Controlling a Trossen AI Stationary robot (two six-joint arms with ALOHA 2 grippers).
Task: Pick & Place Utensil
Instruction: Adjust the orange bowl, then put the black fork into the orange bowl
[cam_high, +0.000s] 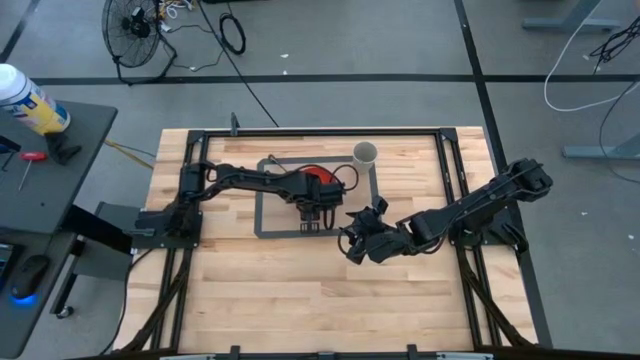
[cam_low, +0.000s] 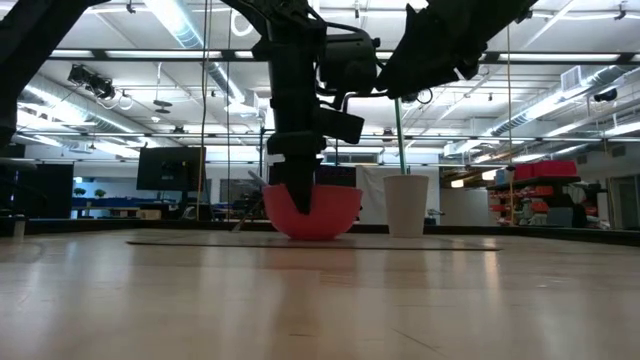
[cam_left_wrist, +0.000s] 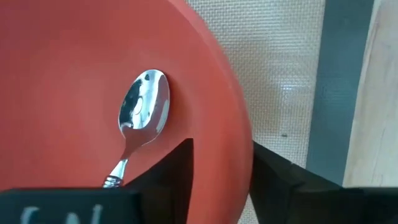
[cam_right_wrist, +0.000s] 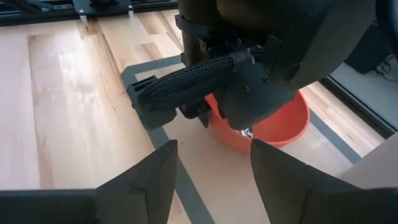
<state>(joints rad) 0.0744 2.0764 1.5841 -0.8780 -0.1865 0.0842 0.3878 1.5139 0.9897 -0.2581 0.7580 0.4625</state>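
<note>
A red bowl (cam_high: 322, 177) (cam_low: 335, 215) (cam_left_wrist: 74, 74) (cam_right_wrist: 283, 127) sits on a tan mat (cam_high: 280, 200). A silver spoon (cam_left_wrist: 144, 107) lies inside it, hollow side up on the inner wall, and its handle (cam_left_wrist: 117, 174) runs out of sight under my left gripper. My left gripper (cam_high: 315, 213) (cam_low: 300, 200) (cam_left_wrist: 221, 158) points down, open, astride the bowl's near rim. My right gripper (cam_high: 353, 242) (cam_right_wrist: 214, 168) hovers open over the mat just right of the bowl and touches nothing. My left gripper comes from above with one finger (cam_left_wrist: 177, 171) inside the bowl and the other finger (cam_left_wrist: 277, 174) outside its wall, the rim (cam_left_wrist: 239, 143) between them. Whether either finger touches the wall, I cannot tell. The bowl stands on the mat.
A white cup (cam_high: 366, 153) (cam_low: 406, 205) stands upright at the mat's far right corner, behind the bowl. The mat has a grey border (cam_left_wrist: 336, 87) (cam_right_wrist: 140, 78). Bare wooden table (cam_high: 300, 290) lies toward the near edge. Black frame rails run along the table's sides.
</note>
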